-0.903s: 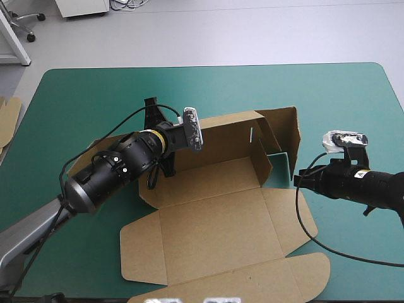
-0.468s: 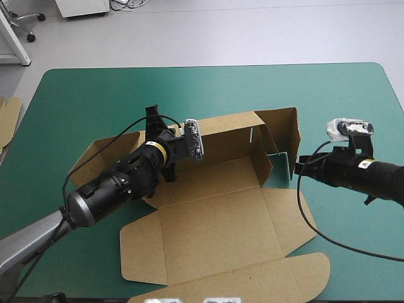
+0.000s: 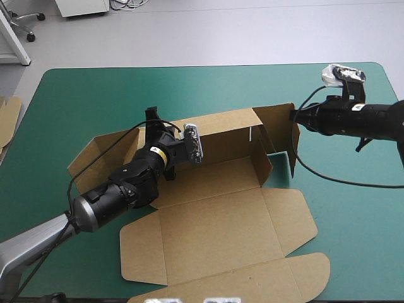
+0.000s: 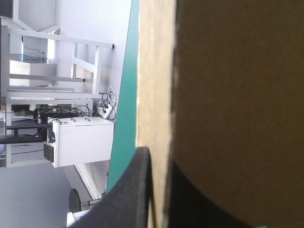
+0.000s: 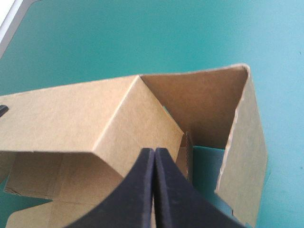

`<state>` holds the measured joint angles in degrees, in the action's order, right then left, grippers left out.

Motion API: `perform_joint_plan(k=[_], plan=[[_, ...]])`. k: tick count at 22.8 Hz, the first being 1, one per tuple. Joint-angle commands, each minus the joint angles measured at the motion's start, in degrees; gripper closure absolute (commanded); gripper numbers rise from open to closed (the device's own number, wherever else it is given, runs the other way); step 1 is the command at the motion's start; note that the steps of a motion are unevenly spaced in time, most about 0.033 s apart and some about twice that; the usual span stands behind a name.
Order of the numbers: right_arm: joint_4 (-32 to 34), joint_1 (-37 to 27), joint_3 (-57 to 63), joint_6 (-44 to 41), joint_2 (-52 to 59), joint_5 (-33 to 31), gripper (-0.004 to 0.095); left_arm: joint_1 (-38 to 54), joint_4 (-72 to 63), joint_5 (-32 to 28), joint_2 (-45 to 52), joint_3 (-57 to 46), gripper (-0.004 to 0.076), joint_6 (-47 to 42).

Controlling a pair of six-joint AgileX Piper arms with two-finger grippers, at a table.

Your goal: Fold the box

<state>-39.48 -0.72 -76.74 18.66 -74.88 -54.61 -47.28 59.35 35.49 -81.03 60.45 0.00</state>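
**High view:** The box lay mid-table on the cover. Its base and lid panels were flat, and its long back wall and right end wall were raised. A short inner flap was turned in near that right corner. The left gripper sat on the back wall's top edge, toward its left end. The right gripper was at the end wall's upper edge; whether it touched or only stood just beside could not be told.

**Left wrist view:** The box filled most of the view. The left gripper had one black finger on each side of the wall's pale cut edge, pinching the board.

**Right wrist view:** The right gripper had its fingers pressed together into one point with nothing between them. It hung over the corner of the box where the back wall met the end wall.

**Handling:** The board looked light and stiff, likely to bend only along its creases and to spring back if let go. A raised wall would best be taken by its top edge, clear of the thin tabs, which could buckle. The smooth board might slip in a shallow pinch.
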Motion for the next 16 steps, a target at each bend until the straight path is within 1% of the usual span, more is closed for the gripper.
perform_joint_plan(k=[1,3,5,8,13,16], plan=[[-3.51,-0.02,-5.91,0.06,-2.42,1.59,0.094,-0.79,-2.34,3.74,0.9,-0.57,0.0738,-2.48],[-4.65,-0.02,-8.17,0.06,-4.88,1.37,0.094,-1.46,-1.4,3.52,0.9,-0.57,0.0738,-2.48],[-8.37,-0.02,-11.4,0.68,-8.56,-1.18,0.094,-2.44,1.79,3.95,0.9,-0.57,0.0738,-2.58],[-8.63,-0.02,-15.07,0.68,-12.56,-2.39,0.094,-2.78,3.41,5.51,0.9,-0.57,0.0738,-3.63],[-8.19,-0.02,-22.19,0.14,-20.75,-2.26,0.094,-2.91,2.44,5.01,0.9,-0.57,0.0738,-3.63],[-7.89,-0.02,-25.82,-0.86,-24.86,-4.07,0.094,-2.91,2.44,5.01,0.9,-0.57,0.0738,-3.63]])
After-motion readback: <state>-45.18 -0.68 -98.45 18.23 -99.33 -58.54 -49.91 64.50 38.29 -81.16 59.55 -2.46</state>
